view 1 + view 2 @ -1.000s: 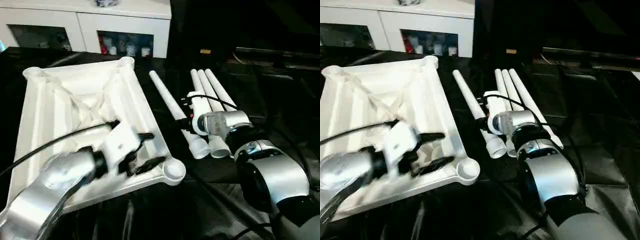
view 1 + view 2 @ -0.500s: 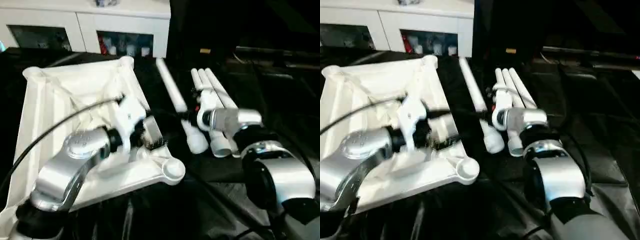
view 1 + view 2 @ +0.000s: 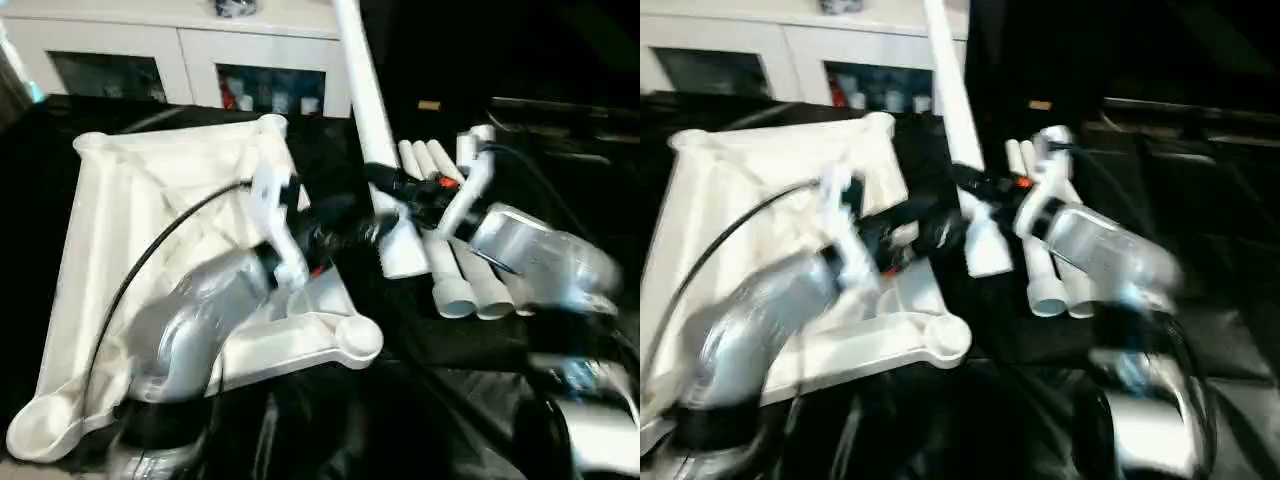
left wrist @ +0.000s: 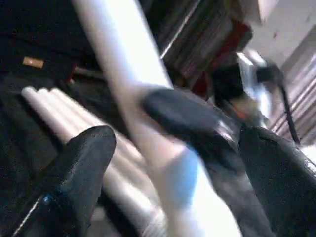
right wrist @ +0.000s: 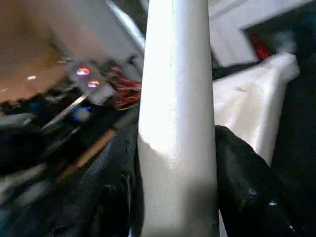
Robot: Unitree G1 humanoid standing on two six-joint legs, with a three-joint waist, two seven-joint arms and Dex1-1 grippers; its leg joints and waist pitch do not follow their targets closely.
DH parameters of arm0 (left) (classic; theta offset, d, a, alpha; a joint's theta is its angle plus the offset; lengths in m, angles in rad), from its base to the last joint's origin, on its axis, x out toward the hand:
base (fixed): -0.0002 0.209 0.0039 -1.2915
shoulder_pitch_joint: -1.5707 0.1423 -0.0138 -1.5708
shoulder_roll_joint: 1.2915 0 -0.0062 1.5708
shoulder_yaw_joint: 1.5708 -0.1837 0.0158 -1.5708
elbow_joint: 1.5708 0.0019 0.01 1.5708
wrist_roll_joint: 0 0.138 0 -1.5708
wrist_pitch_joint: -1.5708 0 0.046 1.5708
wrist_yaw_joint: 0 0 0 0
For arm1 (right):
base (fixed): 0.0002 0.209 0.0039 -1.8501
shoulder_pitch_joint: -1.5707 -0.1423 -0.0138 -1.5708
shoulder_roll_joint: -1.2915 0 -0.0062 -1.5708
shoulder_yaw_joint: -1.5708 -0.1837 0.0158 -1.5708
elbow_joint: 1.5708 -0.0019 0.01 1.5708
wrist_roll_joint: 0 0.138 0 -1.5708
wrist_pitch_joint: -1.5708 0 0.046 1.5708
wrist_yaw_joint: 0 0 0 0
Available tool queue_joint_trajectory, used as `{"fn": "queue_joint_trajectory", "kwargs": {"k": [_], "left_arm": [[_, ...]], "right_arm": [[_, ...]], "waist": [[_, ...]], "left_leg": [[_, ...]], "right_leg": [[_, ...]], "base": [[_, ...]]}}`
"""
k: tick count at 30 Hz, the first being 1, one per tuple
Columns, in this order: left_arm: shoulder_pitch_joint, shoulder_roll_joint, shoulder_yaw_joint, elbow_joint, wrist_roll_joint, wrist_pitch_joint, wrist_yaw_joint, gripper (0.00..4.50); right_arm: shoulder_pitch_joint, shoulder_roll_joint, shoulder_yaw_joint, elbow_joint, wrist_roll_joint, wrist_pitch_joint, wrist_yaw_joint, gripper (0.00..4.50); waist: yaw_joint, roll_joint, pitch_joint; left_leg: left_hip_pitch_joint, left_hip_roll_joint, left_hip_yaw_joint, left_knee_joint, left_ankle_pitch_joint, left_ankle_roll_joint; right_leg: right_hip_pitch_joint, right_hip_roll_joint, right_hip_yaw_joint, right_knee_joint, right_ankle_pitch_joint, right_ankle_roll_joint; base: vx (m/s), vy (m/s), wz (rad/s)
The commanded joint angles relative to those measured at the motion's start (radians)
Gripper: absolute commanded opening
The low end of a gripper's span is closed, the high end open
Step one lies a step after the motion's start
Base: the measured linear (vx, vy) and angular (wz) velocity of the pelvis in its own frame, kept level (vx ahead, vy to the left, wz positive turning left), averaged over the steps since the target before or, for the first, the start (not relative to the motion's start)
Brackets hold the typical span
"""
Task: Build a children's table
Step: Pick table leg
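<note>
Now the right pincer [image 3: 385,188] has raised one leg [image 3: 362,95] upright.

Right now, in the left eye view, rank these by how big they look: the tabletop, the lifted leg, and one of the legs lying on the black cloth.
1. Tabletop, clearly largest.
2. Lifted leg, held in the right hand; it is raised toward the camera, so this rank is unsure.
3. A lying leg, partly hidden.

A raised white leg [image 3: 365,100] clamped in the right tool [image 3: 400,188] stands between the upturned tabletop [image 3: 150,230] and three legs [image 3: 460,280] lying on the black table [image 3: 450,400]; the left tool [image 3: 335,228], fingers spread, crowds the gap beside it.
</note>
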State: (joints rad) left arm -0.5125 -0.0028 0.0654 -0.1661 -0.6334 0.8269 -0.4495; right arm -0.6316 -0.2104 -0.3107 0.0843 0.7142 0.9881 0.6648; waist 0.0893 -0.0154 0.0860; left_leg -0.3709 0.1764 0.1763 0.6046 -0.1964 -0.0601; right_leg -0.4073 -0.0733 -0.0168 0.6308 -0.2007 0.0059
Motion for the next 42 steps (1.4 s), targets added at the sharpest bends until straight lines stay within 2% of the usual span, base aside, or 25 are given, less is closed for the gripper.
{"fn": "queue_joint_trajectory", "kwargs": {"k": [1,2,3,4,7,14,16,18,20,23,25,26,27,28,29,32,33,34,37,42], "left_arm": [[-0.028,-0.034,0.021,0.031,-0.039,0.018,0.03,4.5],[-0.054,-0.067,0.045,0.047,-0.076,0.029,0.051,4.5],[-0.064,-0.08,0.057,0.053,-0.096,0.03,0.06,4.5],[-0.067,-0.085,0.061,0.054,-0.103,0.03,0.063,4.5],[-0.089,-0.108,0.089,0.063,-0.152,0.045,0.086,4.5],[-0.103,-0.127,0.087,0.049,-0.171,0.063,0.092,4.5],[-0.105,-0.113,0.066,0.045,-0.146,0.079,0.105,4.5],[-0.11,-0.105,0.056,0.049,-0.123,0.095,0.129,4.22],[-0.147,-0.102,0.074,0.095,-0.068,0.125,0.272,4.11],[-0.171,-0.103,0.093,0.119,-0.051,0.118,0.322,3.8],[-0.19,-0.109,0.113,0.139,-0.041,0.104,0.355,3.66],[-0.201,-0.109,0.121,0.154,-0.023,0.091,0.379,3.57],[-0.202,-0.107,0.12,0.158,-0.017,0.088,0.383,3.47],[-0.207,-0.1,0.122,0.171,-0.008,0.084,0.393,3.4],[-0.209,-0.097,0.124,0.176,-0.006,0.084,0.396,3.34],[-0.221,-0.096,0.14,0.197,0.005,0.075,0.431,2.98],[-0.224,-0.095,0.142,0.2,0.005,0.075,0.435,2.98],[-0.225,-0.091,0.14,0.201,0.006,0.073,0.433,2.89],[-0.229,-0.086,0.137,0.201,0.004,0.07,0.423,2.73],[-0.227,-0.082,0.121,0.192,0.006,0.055,0.406,2.33]], "right_arm": [[0.025,-0.01,-0.019,-0.095,0.053,0.039,0.01,1.8],[0.058,-0.015,-0.014,-0.157,0.076,0.057,0.017,1.8],[0.069,-0.017,-0.012,-0.179,0.087,0.063,0.016,1.8],[0.073,-0.017,-0.012,-0.186,0.09,0.065,0.015,1.8],[0.101,-0.022,-0.004,-0.242,0.121,0.083,0.005,1.8],[0.127,-0.033,0.02,-0.291,0.13,0.097,-0.011,1.8],[0.127,-0.035,0.033,-0.301,0.116,0.092,-0.023,1.8],[0.126,-0.041,0.049,-0.308,0.091,0.081,-0.033,1.8],[0.112,-0.048,0.112,-0.355,0.014,0.057,-0.099,1.8],[0.102,-0.03,0.131,-0.379,0.005,0.055,-0.137,1.8],[0.096,-0.01,0.161,-0.401,-0.01,0.049,-0.173,1.8],[0.093,0.004,0.19,-0.412,-0.03,0.039,-0.2,1.8],[0.093,0.005,0.197,-0.413,-0.035,0.035,-0.204,1.8],[0.094,0.009,0.217,-0.417,-0.051,0.025,-0.212,1.8],[0.095,0.01,0.225,-0.419,-0.057,0.02,-0.215,1.8],[0.104,0.018,0.247,-0.433,-0.08,0.009,-0.234,1.8],[0.105,0.02,0.251,-0.434,-0.084,0.007,-0.239,1.8],[0.108,0.022,0.255,-0.436,-0.087,0.005,-0.244,1.8],[0.112,0.026,0.266,-0.437,-0.096,0.0,-0.256,1.8],[0.115,0.019,0.283,-0.434,-0.109,-0.008,-0.256,1.8]], "waist": [[0.001,-0.001,-0.078],[0.001,0.0,-0.078],[0.003,0.002,-0.079],[0.002,0.0,-0.08],[0.0,0.0,-0.08],[0.004,0.005,-0.086],[0.004,0.005,-0.085],[0.004,0.005,-0.084],[0.002,0.005,-0.084],[0.002,0.006,-0.084],[0.003,0.012,-0.086],[0.004,0.021,-0.089],[0.002,0.014,-0.088],[0.004,0.023,-0.088],[0.002,0.017,-0.088],[0.003,0.02,-0.09],[0.006,0.032,-0.09],[0.004,0.024,-0.09],[0.005,0.026,-0.09],[0.004,0.023,-0.09]], "left_leg": [[0.009,0.032,-0.008,-0.065,-0.08,0.023],[0.007,0.031,-0.007,-0.064,-0.075,0.02],[0.009,0.031,-0.006,-0.061,-0.074,0.018],[0.005,0.029,-0.008,-0.063,-0.071,0.021],[0.003,0.028,-0.008,-0.062,-0.071,0.02],[0.004,0.03,-0.01,-0.06,-0.044,0.023],[0.003,0.03,-0.01,-0.061,-0.04,0.022],[0.003,0.03,-0.011,-0.062,-0.048,0.017],[0.004,0.029,-0.012,-0.061,-0.043,0.002],[0.003,0.025,-0.013,-0.061,-0.051,-0.004],[0.004,0.026,-0.013,-0.061,-0.051,-0.01],[0.004,0.025,-0.015,-0.06,-0.045,-0.016],[0.003,0.025,-0.015,-0.06,-0.049,-0.02],[0.004,0.024,-0.017,-0.061,-0.048,-0.022],[0.002,0.023,-0.015,-0.06,-0.051,-0.019],[0.002,0.022,-0.015,-0.059,-0.047,-0.019],[0.002,0.023,-0.018,-0.06,-0.048,-0.021],[0.002,0.023,-0.017,-0.06,-0.053,-0.02],[0.001,0.023,-0.017,-0.06,-0.048,-0.016],[0.0,0.024,-0.016,-0.059,-0.047,-0.013]], "right_leg": [[0.068,-0.046,0.029,-0.068,-0.029,-0.26],[0.067,-0.046,0.03,-0.071,-0.044,-0.249],[0.065,-0.046,0.031,-0.072,-0.05,-0.246],[0.067,-0.046,0.03,-0.074,-0.059,-0.243],[0.065,-0.046,0.029,-0.077,-0.085,-0.235],[0.062,-0.044,0.027,-0.075,-0.066,-0.223],[0.062,-0.043,0.027,-0.074,-0.061,-0.218],[0.061,-0.043,0.027,-0.076,-0.074,-0.206],[0.061,-0.042,0.028,-0.076,-0.072,-0.195],[0.063,-0.042,0.027,-0.078,-0.088,-0.18],[0.06,-0.042,0.027,-0.078,-0.087,-0.183],[0.06,-0.042,0.026,-0.074,-0.071,-0.187],[0.061,-0.04,0.026,-0.076,-0.062,-0.185],[0.061,-0.041,0.025,-0.074,-0.055,-0.186],[0.063,-0.04,0.026,-0.076,-0.043,-0.186],[0.063,-0.04,0.027,-0.073,-0.025,-0.191],[0.063,-0.041,0.026,-0.069,-0.016,-0.196],[0.063,-0.04,0.026,-0.072,-0.009,-0.197],[0.065,-0.041,0.026,-0.07,0.0,-0.204],[0.066,-0.042,0.026,-0.07,-0.007,-0.202]], "base": [[0.0,0.0,0.0],[0.0,0.0,0.0],[0.0,0.0,0.0],[0.0,0.0,0.0],[0.0,0.0,0.0],[0.0,0.0,0.0],[0.0,0.0,0.0],[0.0,0.0,0.0],[0.0,0.0,0.0],[0.0,0.0,0.0],[0.0,0.0,0.0],[0.0,0.0,0.0],[0.0,0.0,0.0],[0.0,0.0,0.0],[0.0,0.0,0.0],[0.0,0.0,0.0],[0.0,0.0,0.0],[0.0,0.0,0.0],[0.0,0.0,0.0],[0.0,0.0,0.0]]}}
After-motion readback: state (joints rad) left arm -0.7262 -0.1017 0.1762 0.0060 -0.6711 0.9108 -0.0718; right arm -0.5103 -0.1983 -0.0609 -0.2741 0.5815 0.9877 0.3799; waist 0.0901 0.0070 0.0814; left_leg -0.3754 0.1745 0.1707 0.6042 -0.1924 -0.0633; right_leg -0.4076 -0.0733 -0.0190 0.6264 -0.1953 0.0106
